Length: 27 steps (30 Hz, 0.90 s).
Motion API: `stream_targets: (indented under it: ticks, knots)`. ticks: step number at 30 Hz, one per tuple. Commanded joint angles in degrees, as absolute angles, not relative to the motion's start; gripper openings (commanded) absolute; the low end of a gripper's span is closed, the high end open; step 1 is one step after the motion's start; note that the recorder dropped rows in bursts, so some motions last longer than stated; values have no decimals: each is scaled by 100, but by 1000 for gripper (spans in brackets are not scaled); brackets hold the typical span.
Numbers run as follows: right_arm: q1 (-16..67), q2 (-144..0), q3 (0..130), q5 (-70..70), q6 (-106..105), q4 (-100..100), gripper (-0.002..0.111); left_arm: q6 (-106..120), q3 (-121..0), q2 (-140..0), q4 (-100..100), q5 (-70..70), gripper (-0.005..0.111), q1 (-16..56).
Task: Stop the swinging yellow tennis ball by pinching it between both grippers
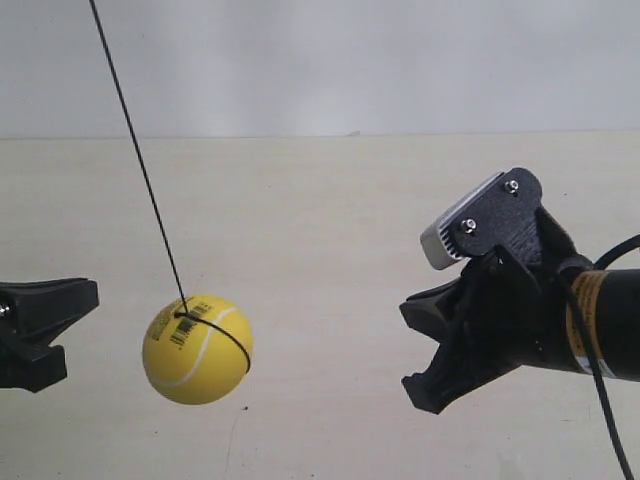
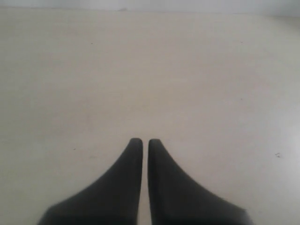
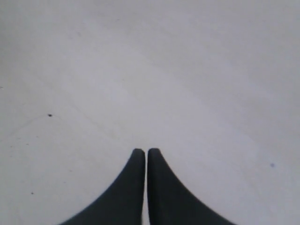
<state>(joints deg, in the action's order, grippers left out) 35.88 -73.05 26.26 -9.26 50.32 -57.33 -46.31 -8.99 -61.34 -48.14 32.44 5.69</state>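
Note:
The yellow tennis ball hangs on a thin black string that slants up to the left, above the pale table. It shows only in the exterior view. The black gripper of the arm at the exterior view's left sits a short way to the left of the ball, apart from it. The gripper of the arm at the exterior view's right, with a grey block on top, is farther from the ball on its other side. In the wrist views the left gripper and right gripper are shut on nothing.
A pale beige table runs under everything, with a plain grey wall behind it. A black cable hangs beside the arm at the exterior view's right. Both wrist views show bare tabletop past the fingertips.

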Motion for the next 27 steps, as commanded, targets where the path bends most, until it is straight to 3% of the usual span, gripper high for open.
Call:
stream_targets:
  ticks: [1, 9, 18, 27]
  knots:
    - [3597, -7311, 2678, -466, 5042, -5605, 0, -4669, -857, -5548, -4528, 2496, 5, 587]
    - [3597, -6457, 2665, 50, 5136, -5605, 0, -4694, -518, -3990, -4258, 2100, 5, 587]
    - [3597, -4535, 2288, -344, 5383, -5582, 0, -4929, -113, -2311, -4258, 2016, 5, 587]
    - [3597, -2414, 1998, -291, 5783, -5582, 0, -5847, -75, -1523, -4627, 1864, 5, 587]
